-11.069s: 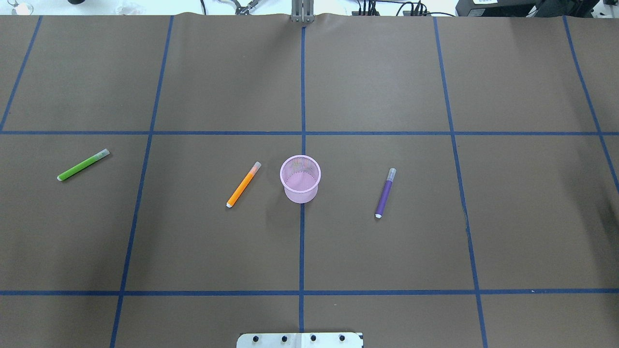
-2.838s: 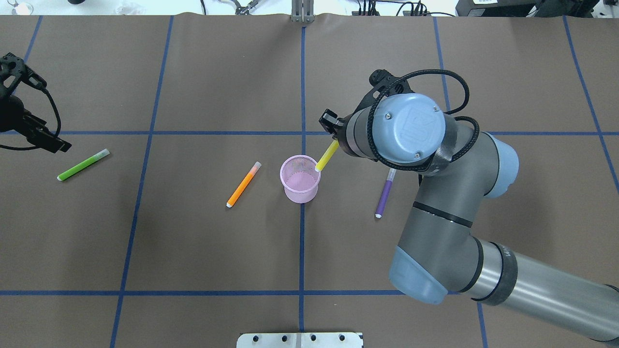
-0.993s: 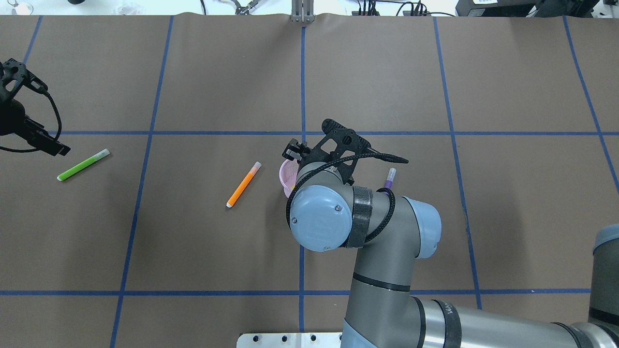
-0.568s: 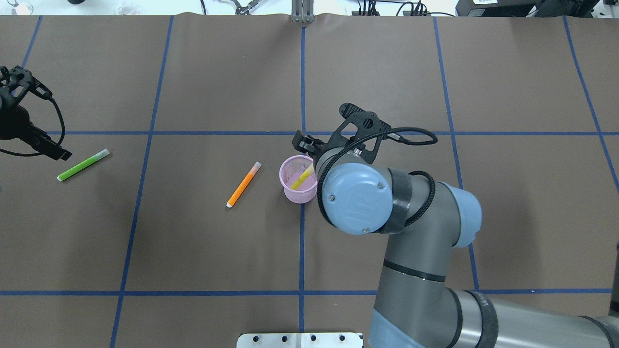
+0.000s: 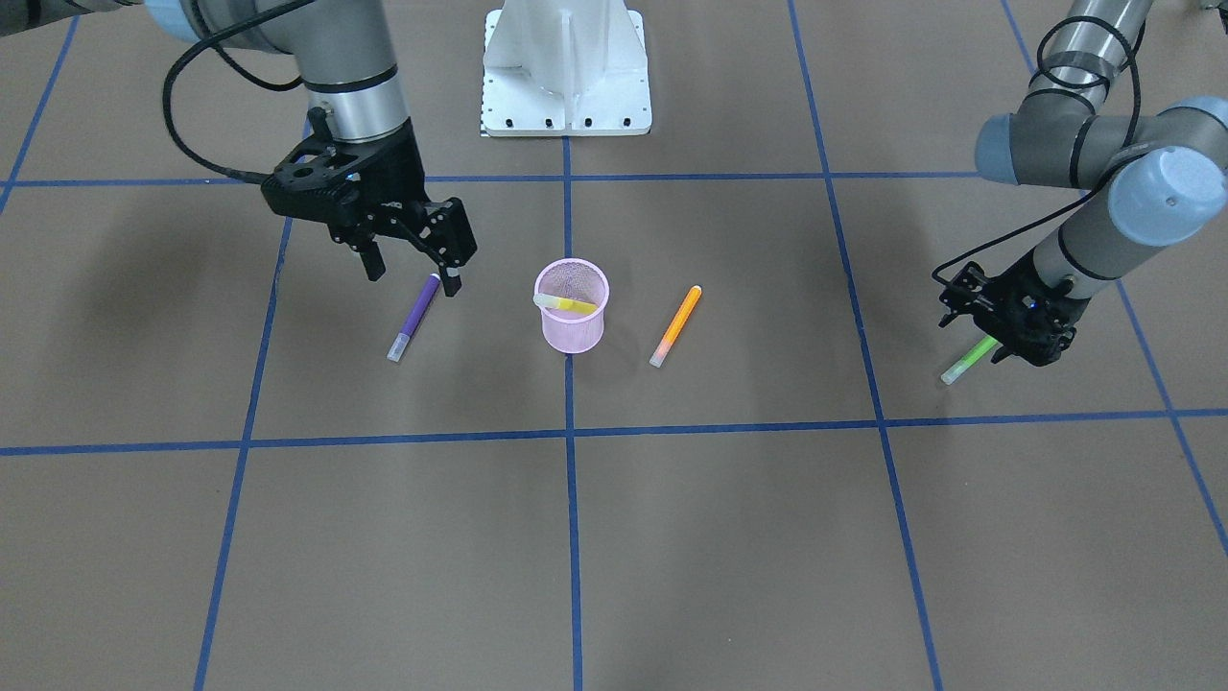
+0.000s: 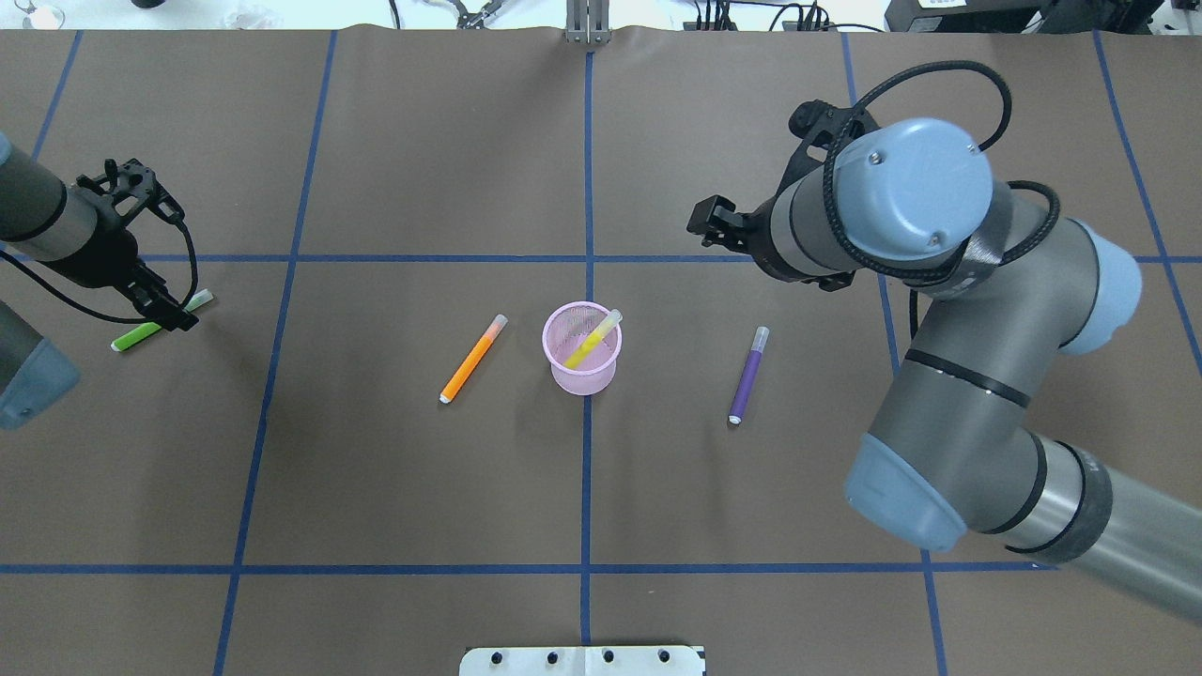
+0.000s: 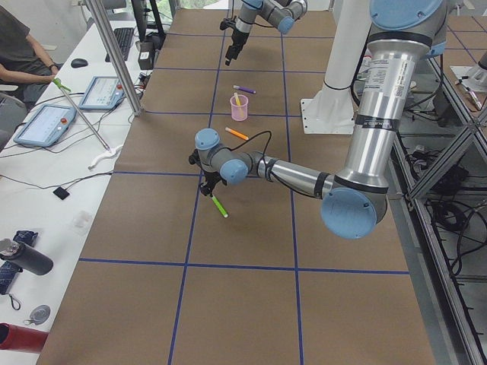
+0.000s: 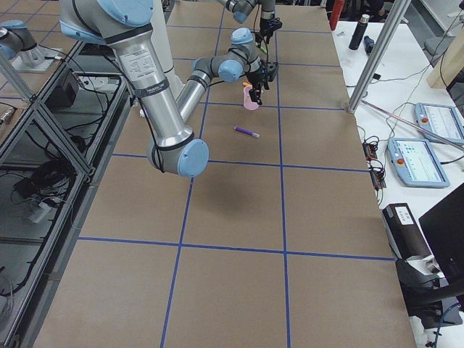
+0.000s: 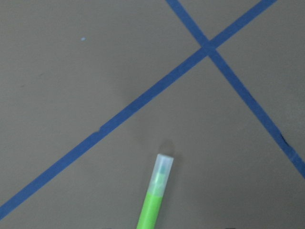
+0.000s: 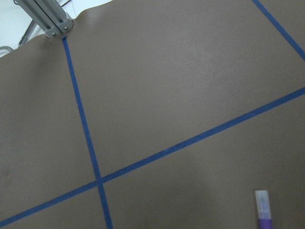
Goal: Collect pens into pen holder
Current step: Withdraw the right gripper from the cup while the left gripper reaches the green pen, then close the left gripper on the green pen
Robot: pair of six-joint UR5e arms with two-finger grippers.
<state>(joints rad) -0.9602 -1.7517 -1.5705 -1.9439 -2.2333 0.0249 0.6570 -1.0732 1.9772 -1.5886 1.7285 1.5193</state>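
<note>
The pink mesh pen holder point(image 5: 572, 331) point(image 6: 582, 376) stands at the table's middle with the yellow pen point(image 5: 566, 304) point(image 6: 592, 340) leaning inside it. The orange pen point(image 5: 675, 326) point(image 6: 472, 360) and the purple pen point(image 5: 413, 319) point(image 6: 747, 376) lie on either side of the holder. The green pen point(image 5: 964, 365) point(image 6: 131, 336) point(image 9: 155, 200) lies far on my left. My right gripper point(image 5: 413, 274) hangs open and empty above the purple pen's end. My left gripper point(image 5: 1007, 338) is low over the green pen, jaws apart, and the pen lies flat.
The robot's base plate point(image 5: 566, 67) point(image 6: 582, 660) sits at the near edge. Blue tape lines cross the brown table cover. A metal post point(image 6: 587, 23) stands at the far edge. An operator's desk with tablets point(image 7: 46, 125) runs along the far side.
The yellow pen went from my right gripper into the holder. The right arm then pulled back to the right and opened. My left gripper moved right and down onto the green pen.
</note>
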